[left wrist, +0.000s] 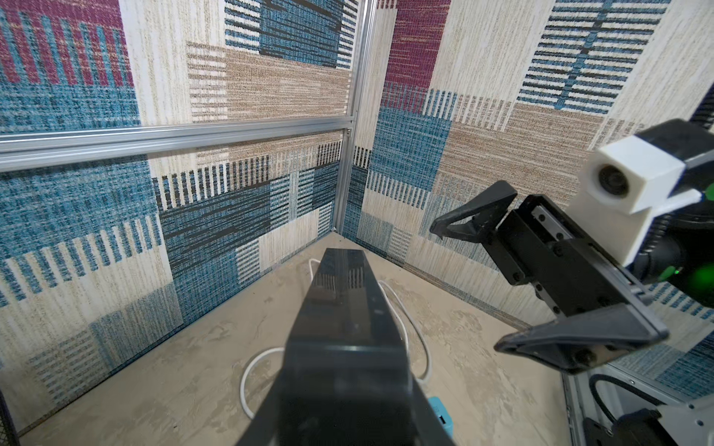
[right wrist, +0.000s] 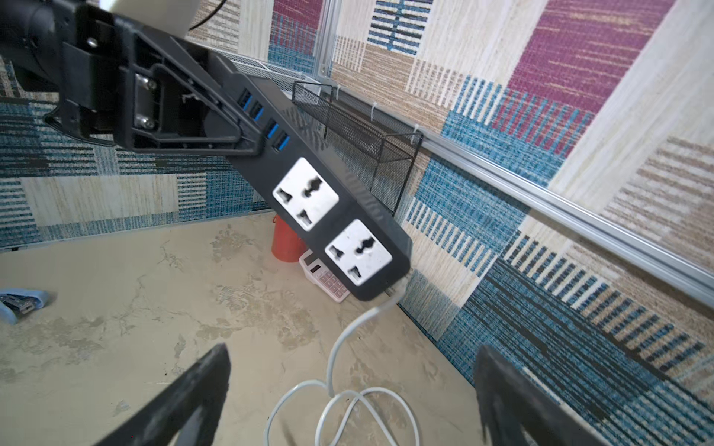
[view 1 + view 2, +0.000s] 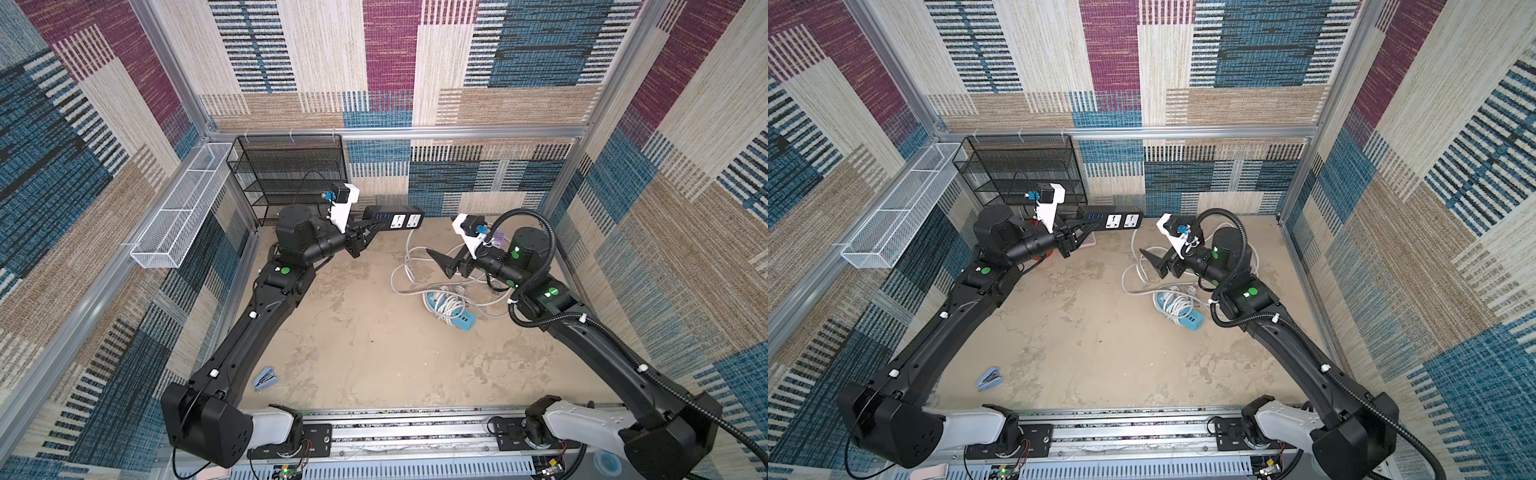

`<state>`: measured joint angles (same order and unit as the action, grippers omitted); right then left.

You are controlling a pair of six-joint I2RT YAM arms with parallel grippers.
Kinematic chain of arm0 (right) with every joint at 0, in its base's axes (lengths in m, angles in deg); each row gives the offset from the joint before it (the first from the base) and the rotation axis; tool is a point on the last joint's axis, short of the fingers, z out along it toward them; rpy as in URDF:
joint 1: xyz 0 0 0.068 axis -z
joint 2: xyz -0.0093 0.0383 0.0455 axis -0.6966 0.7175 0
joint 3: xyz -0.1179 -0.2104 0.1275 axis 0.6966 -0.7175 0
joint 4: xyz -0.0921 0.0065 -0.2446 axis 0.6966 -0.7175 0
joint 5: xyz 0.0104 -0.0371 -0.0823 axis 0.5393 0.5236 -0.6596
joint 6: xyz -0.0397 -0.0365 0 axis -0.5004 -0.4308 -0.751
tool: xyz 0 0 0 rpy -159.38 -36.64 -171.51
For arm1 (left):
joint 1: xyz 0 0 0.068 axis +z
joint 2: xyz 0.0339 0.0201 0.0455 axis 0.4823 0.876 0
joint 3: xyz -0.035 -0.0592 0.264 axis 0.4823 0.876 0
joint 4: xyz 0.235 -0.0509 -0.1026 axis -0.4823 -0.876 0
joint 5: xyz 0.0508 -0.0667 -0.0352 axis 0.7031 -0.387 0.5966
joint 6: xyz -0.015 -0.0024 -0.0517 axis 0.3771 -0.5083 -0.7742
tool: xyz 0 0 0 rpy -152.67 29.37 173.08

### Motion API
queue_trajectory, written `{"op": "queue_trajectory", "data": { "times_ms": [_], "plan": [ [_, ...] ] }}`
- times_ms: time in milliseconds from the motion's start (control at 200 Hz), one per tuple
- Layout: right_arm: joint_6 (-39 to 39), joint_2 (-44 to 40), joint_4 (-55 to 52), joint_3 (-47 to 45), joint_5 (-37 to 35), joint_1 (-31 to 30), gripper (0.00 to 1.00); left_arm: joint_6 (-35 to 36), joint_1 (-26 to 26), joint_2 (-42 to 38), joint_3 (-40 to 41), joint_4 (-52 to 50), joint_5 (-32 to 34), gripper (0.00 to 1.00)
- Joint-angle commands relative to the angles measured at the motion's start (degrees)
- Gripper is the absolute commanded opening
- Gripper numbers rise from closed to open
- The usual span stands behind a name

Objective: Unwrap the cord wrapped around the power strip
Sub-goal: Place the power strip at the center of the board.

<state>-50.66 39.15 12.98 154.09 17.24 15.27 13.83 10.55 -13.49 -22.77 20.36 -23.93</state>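
Note:
A black power strip (image 3: 395, 218) (image 3: 1113, 219) with two white sockets (image 2: 332, 216) hangs in the air at the back of the cell. My left gripper (image 3: 373, 227) (image 1: 347, 405) is shut on its USB end. A white cord (image 3: 409, 249) (image 2: 340, 347) drops from the strip's far end and lies in loose loops (image 1: 247, 370) on the floor. My right gripper (image 3: 442, 266) (image 2: 351, 351) hovers open above those loops, to the right of the strip, with nothing between its fingers. A light blue power strip (image 3: 465, 322) (image 3: 1192, 322) lies under it, with white cord (image 3: 446, 305) wound around it.
A black mesh rack (image 3: 291, 174) stands at the back left, and a white wire basket (image 3: 183, 208) hangs on the left wall. A red cup (image 2: 286, 243) and a calculator (image 2: 324, 278) sit below the raised strip. A blue stapler (image 3: 265, 379) lies front left.

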Motion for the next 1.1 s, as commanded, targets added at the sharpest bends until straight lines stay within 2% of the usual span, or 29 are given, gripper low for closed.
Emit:
{"op": "queue_trajectory", "data": {
  "times_ms": [0, 140, 336, 891, 952, 1032, 1097],
  "plan": [
    [-6.31, 2.38, -1.44, 2.5, -4.6, -2.65, 0.98, -0.4, -0.2, -0.04, -0.68, 1.22, -4.0, 0.0],
    [-9.8, 5.03, -0.94, 4.57, -9.38, -6.23, 0.98, -1.72, -0.26, 0.26, -1.36, 1.22, -6.5, 0.0],
    [-11.87, 7.56, 0.52, 6.85, -10.8, -7.04, 1.0, -2.11, -0.53, 0.41, -1.26, 1.15, -8.55, 0.0],
    [-15.29, 12.03, 1.2, 10.07, -13.39, -8.56, 0.78, -3.1, -1.39, 1.16, -1.48, 1.13, -11.31, 0.0],
    [-15.43, 12.12, 1.49, 10.24, -13.65, -8.56, 0.73, -3.1, -1.47, 1.28, -1.41, 1.14, -11.22, 0.0],
    [-15.54, 12.3, 1.46, 10.55, -14.08, -8.61, 0.55, -3.1, -1.53, 1.38, -1.31, 1.15, -11.29, 0.0],
    [-15.66, 12.43, 1.45, 10.59, -14.28, -8.63, 0.44, -3.01, -1.52, 1.42, -1.17, 1.16, -11.4, 0.0]
  ]
}}
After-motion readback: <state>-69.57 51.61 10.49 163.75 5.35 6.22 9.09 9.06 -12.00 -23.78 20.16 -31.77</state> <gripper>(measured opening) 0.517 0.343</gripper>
